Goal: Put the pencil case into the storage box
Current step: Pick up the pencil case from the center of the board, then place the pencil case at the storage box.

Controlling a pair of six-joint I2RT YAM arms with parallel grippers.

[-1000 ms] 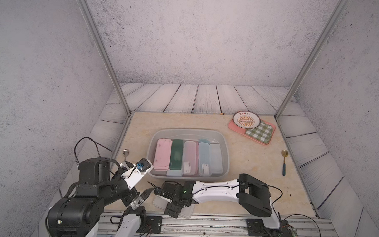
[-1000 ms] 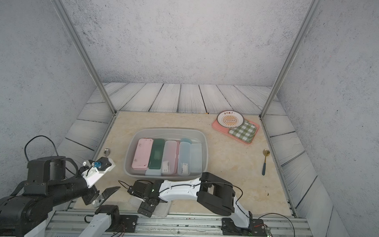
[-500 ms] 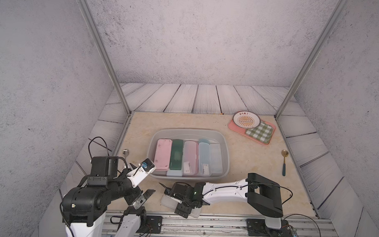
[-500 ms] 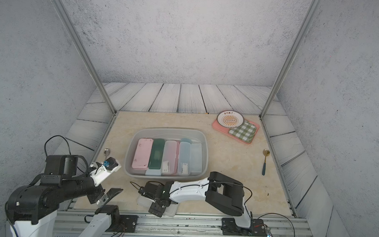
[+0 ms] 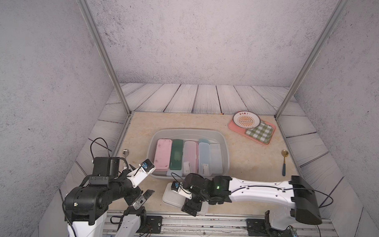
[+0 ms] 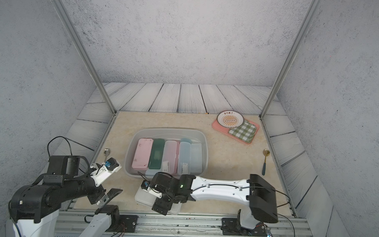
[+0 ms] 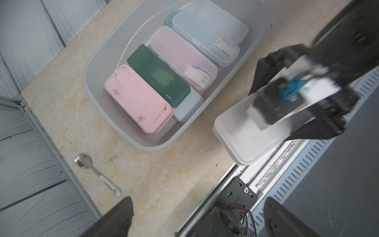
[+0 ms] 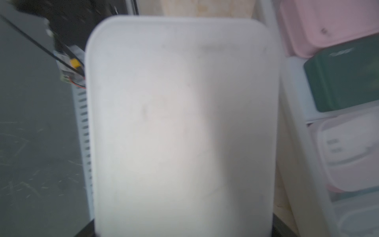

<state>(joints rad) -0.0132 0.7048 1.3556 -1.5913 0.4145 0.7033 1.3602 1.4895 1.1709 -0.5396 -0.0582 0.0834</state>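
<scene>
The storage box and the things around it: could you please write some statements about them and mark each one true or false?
1. The white pencil case lies inside the storage box. False: it is outside, near the front edge of the table, under the right pincer.
2. The left pincer is open and empty. True.
3. A dark green case lies in the storage box beside a pink case. True.
4. The plate stands in the storage box. False: it rests on the pink tray.

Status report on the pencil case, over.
Left gripper open, empty. Right gripper shut on white pencil case at table edge. Storage box crowded with cases.
</scene>
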